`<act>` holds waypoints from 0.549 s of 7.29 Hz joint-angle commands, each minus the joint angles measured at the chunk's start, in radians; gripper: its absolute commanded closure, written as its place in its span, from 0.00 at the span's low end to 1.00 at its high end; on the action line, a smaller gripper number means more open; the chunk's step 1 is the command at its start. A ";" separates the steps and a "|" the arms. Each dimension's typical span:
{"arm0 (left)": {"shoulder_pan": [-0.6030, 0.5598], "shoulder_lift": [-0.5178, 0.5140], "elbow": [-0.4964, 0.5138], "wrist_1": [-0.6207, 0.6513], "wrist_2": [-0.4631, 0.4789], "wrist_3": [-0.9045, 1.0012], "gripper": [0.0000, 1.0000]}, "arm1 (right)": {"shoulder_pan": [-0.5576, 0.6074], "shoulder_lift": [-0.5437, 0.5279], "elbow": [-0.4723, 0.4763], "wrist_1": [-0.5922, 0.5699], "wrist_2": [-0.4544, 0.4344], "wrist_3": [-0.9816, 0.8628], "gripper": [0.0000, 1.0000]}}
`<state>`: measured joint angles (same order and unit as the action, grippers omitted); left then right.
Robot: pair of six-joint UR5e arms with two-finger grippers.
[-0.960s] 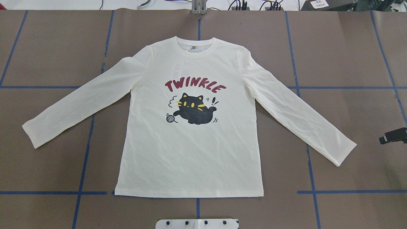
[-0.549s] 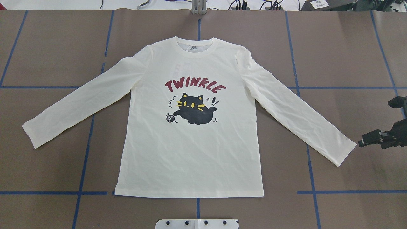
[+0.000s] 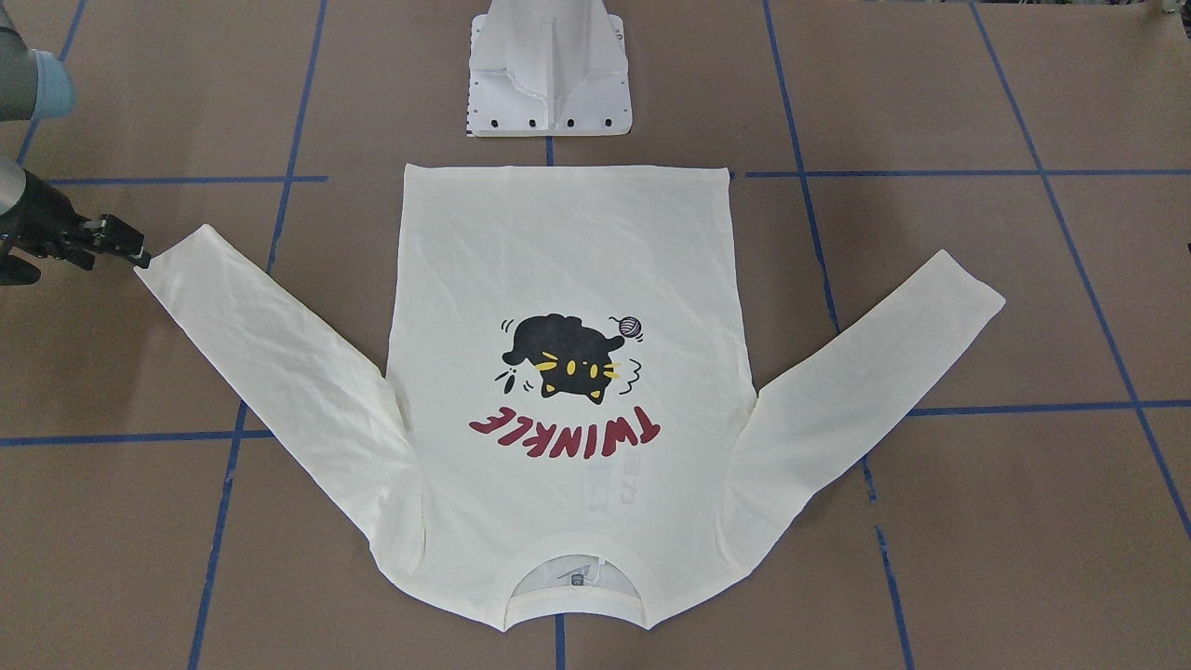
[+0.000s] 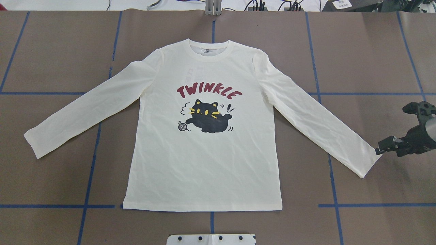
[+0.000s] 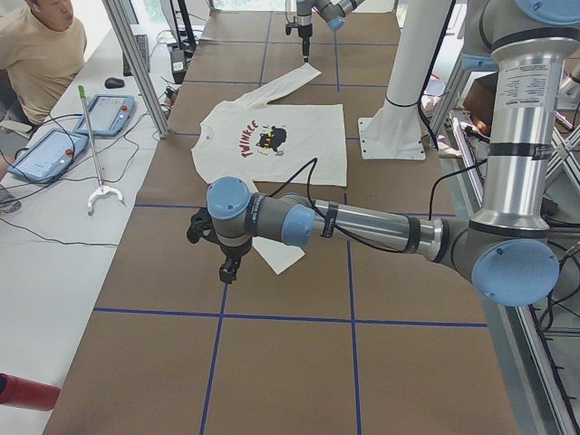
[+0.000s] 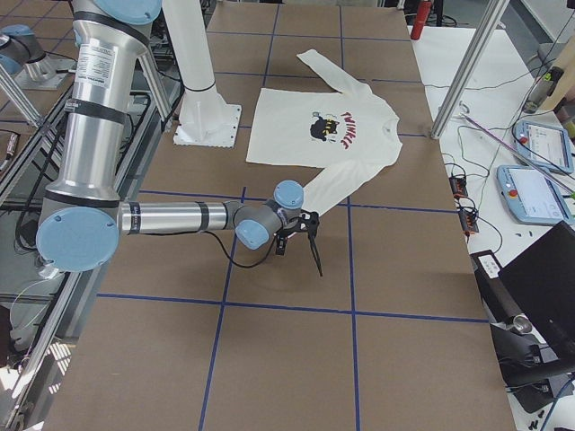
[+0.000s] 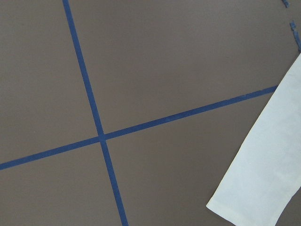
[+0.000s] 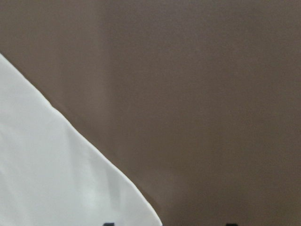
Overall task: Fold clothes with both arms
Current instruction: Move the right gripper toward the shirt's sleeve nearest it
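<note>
The cream-white T-shirt lies flat and print up on the brown table, both sleeves spread; it also shows in the front view. My right gripper sits low at the right sleeve's cuff, at the left of the front view. In the right wrist view two dark fingertips stand apart at the cuff's corner, open and empty. My left gripper shows only in the exterior left view, beside the left sleeve's cuff; I cannot tell if it is open. The left wrist view shows that cuff.
The white pedestal base stands at the robot's side, just behind the shirt's hem. Blue tape lines grid the table. An operator sits by a side table with teach pendants beyond the table's far edge.
My right gripper has come in from the view's right edge, leftwards to the right sleeve's cuff. The shirt has not moved.
</note>
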<state>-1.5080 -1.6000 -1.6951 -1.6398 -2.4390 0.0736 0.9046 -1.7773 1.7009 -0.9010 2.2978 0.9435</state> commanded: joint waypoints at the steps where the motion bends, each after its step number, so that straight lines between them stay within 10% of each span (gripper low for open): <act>1: 0.000 0.000 0.000 0.000 0.000 0.000 0.00 | -0.019 0.003 -0.003 0.001 -0.001 0.027 0.30; 4: 0.000 0.000 0.002 0.000 0.000 0.000 0.00 | -0.035 0.004 -0.004 0.001 -0.003 0.032 0.79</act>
<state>-1.5079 -1.5999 -1.6940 -1.6398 -2.4390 0.0737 0.8754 -1.7744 1.6972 -0.9005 2.2950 0.9741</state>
